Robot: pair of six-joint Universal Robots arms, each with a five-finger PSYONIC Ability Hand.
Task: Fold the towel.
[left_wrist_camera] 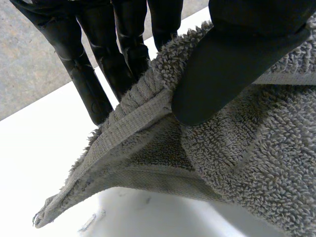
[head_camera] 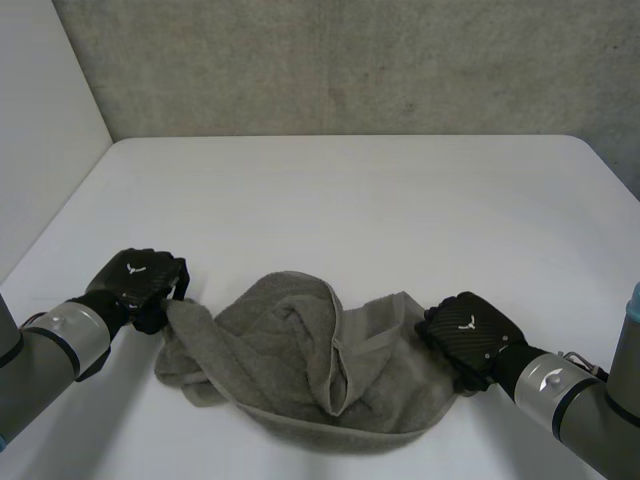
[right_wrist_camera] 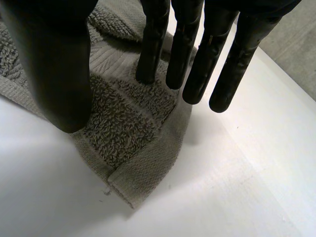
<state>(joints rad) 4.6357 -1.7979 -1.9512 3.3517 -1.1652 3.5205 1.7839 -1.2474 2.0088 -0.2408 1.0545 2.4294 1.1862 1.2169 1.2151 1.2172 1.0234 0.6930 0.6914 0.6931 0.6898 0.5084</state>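
Towel (head_camera: 300, 350): grey, bunched in a heap on the near part of the white table (head_camera: 350, 200), between the two hands. Folds are piled over one another, and how the layers run inside the heap cannot be made out from the head view.

Left hand (head_camera: 140, 283): at the towel's left end. In its wrist view the thumb (left_wrist_camera: 232, 64) presses on the fluffy face and the fingers (left_wrist_camera: 94, 79) stand behind the hem (left_wrist_camera: 140, 116), with the cloth pinched between them, so it is grasping the towel. The fingertips are partly hidden behind the cloth. This end is held off the table, and a loose corner (left_wrist_camera: 47, 217) hangs below the grip.

Right hand (head_camera: 468, 335): at the towel's right end. In its wrist view the fingers (right_wrist_camera: 197, 64) are straight and the thumb (right_wrist_camera: 59, 74) is apart from them. Nothing is pinched, so the hand is released. One fingertip looks to touch the cloth; for the others I cannot tell. The right corner (right_wrist_camera: 129, 190) lies flat on the table beneath the hand.

Room: bare table runs behind the towel up to the grey wall (head_camera: 350, 60). There is also bare table beyond each hand, out towards the side edges.
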